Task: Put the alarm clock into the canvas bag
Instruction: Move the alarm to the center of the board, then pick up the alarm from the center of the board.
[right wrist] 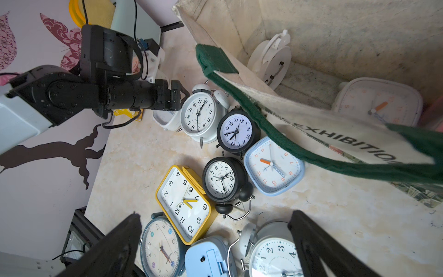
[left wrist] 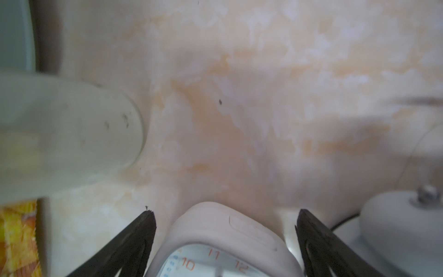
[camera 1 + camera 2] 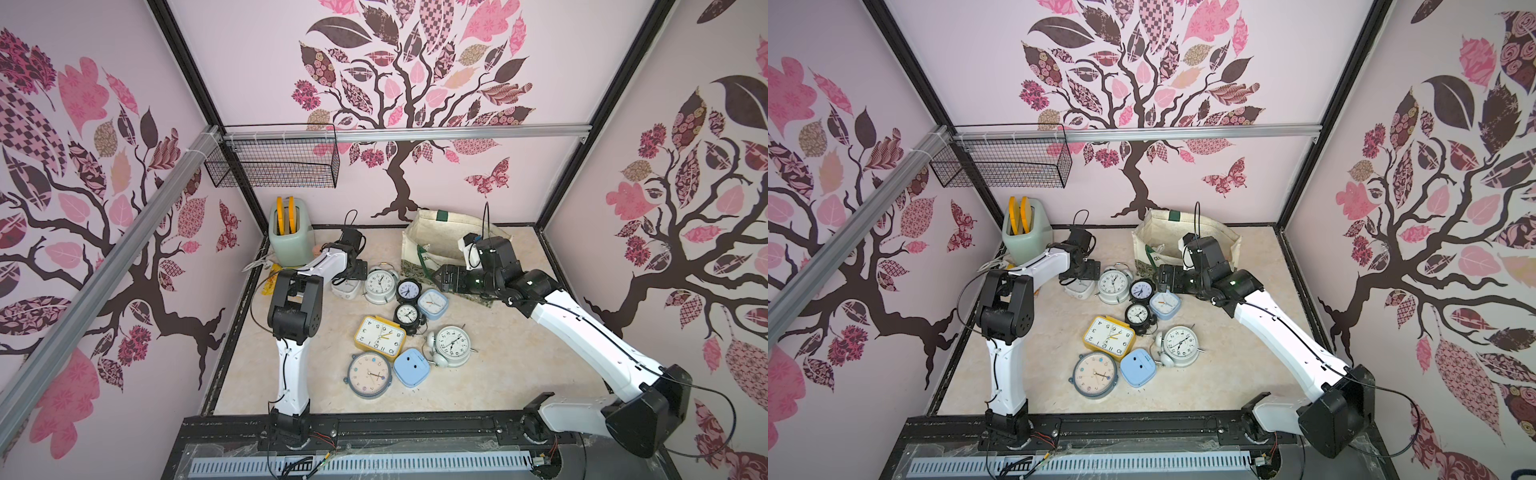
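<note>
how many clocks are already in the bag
2: a white round clock, back showing, deep inside the canvas bag, and a pale square clock beside it; others may be hidden.

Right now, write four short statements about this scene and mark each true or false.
1. The left pincer straddles a white clock with orange numerals. True.
2. The right pincer grips the yellow clock. False: it hangs open and empty; that clock lies on the table.
3. The canvas bag is empty. False: at least two clocks lie inside.
4. The bag's strap is green. True.
</note>
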### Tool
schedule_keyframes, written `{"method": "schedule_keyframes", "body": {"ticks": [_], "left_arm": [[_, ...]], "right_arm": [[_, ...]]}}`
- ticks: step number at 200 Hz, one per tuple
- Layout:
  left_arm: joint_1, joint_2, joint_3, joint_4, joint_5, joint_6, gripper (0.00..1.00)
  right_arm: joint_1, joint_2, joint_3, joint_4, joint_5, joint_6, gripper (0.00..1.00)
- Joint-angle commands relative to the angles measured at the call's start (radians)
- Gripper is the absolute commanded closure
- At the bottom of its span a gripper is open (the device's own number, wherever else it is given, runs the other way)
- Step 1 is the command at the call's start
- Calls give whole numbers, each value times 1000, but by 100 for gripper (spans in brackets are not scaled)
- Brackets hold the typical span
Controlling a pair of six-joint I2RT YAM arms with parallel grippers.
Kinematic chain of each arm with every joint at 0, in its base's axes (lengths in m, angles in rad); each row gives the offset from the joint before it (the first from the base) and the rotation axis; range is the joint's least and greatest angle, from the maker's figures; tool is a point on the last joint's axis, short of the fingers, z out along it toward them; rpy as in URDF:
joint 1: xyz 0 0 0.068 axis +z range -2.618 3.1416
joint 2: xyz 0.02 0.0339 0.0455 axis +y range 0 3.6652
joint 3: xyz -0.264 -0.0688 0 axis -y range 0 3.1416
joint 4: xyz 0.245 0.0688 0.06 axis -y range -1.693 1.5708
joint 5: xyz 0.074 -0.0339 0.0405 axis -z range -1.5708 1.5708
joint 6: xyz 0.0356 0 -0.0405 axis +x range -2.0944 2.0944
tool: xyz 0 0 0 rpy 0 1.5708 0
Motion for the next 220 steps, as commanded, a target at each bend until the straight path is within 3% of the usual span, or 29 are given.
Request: {"method": "schedule_keyframes", "body": {"ticks": [1, 51, 83, 125, 165, 220], "left_arm": [[-2, -84, -123, -1, -5, -42, 7], [-5, -250, -300, 9, 31, -104, 2], [-12, -365, -365, 45, 61, -53, 2], [-21, -432, -396, -33, 67, 136, 2], [-8, -474, -482, 46, 97, 365, 2], [73, -404, -417, 29, 253, 445, 2]], "right_arm": [[7, -36, -12, 23, -18, 11, 0], [13, -50, -29, 34, -33, 16, 0], [15, -61, -44, 42, -37, 15, 0], [22, -69, -54, 35, -54, 2, 0], [40, -68, -65, 21, -87, -10, 0], [85, -78, -71, -4, -93, -26, 0]]}}
